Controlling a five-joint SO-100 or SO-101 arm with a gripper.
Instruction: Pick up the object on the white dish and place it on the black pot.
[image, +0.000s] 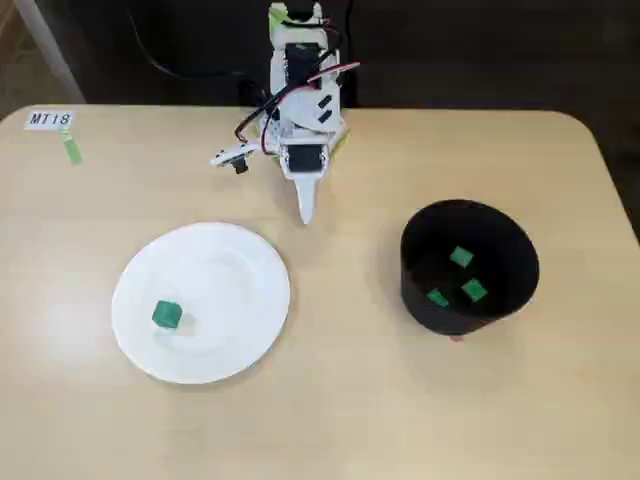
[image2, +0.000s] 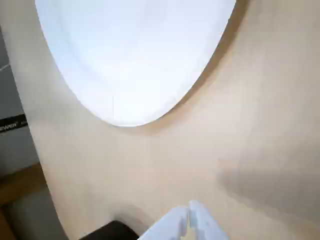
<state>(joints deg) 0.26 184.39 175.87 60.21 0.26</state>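
A small green cube (image: 167, 315) lies on the white dish (image: 235, 270) at the left of the fixed view, toward the plate's left side. The black pot (image: 470, 265) stands at the right with three green cubes (image: 461, 257) inside it. My gripper (image: 306, 212) hangs at the back centre of the table, pointing down, between plate and pot and apart from both. In the wrist view the white fingertips (image2: 197, 220) sit pressed together at the bottom edge with nothing between them. The dish (image2: 135, 55) fills the top of that view; the cube is out of it.
A paper label reading MT18 (image: 50, 119) with a green tape strip (image: 72, 150) lies at the table's back left corner. The arm's base (image: 300, 60) stands at the back edge. The table edge (image2: 45, 175) runs down the left of the wrist view.
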